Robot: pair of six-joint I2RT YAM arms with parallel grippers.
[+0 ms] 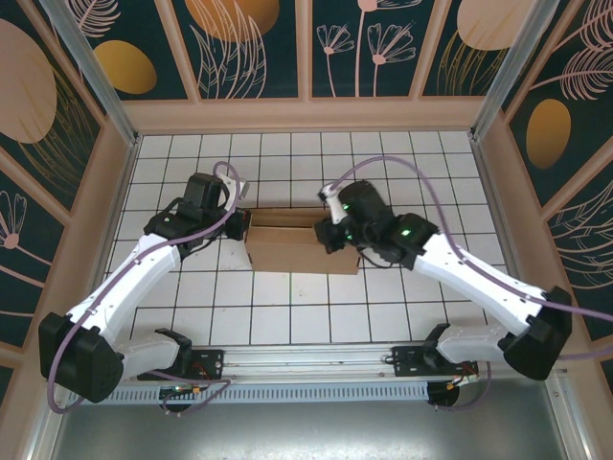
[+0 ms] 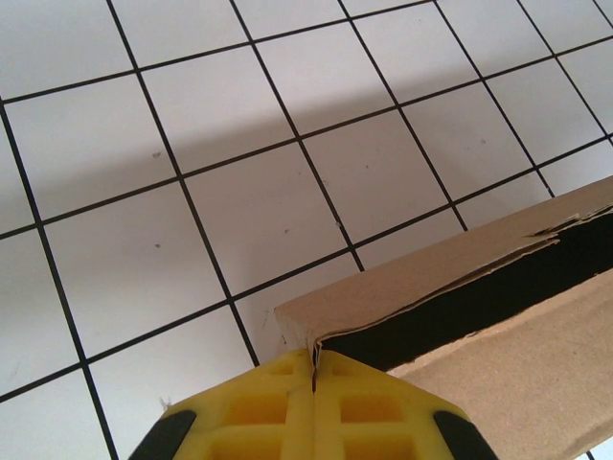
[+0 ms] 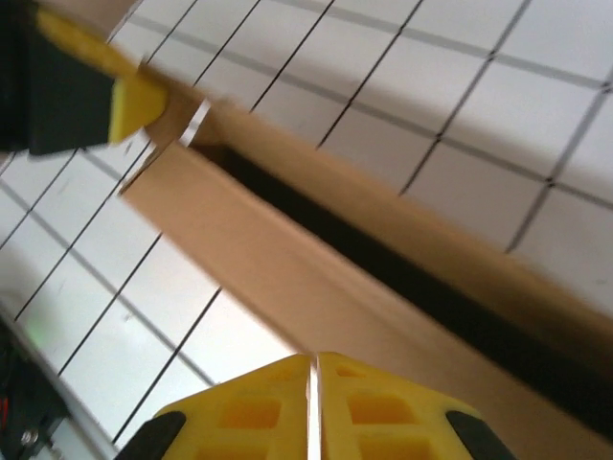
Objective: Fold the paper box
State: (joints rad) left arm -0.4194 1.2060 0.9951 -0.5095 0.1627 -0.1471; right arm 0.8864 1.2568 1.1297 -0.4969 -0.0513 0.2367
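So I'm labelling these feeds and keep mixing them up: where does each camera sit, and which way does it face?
Top external: above and behind the bases, looking down on the table; both arms show, left gripper at one end of the paper box and right gripper partway along it.
Left wrist: on the left arm, facing a box corner past its shut yellow fingers.
Right wrist: on the right arm, facing along the box past its own fingers.
Shared: all show the box; the right wrist view catches the left gripper.

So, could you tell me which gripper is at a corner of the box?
The left gripper: shut, it sits right at a corner of the box, whereas the right gripper sits partway along a long wall.
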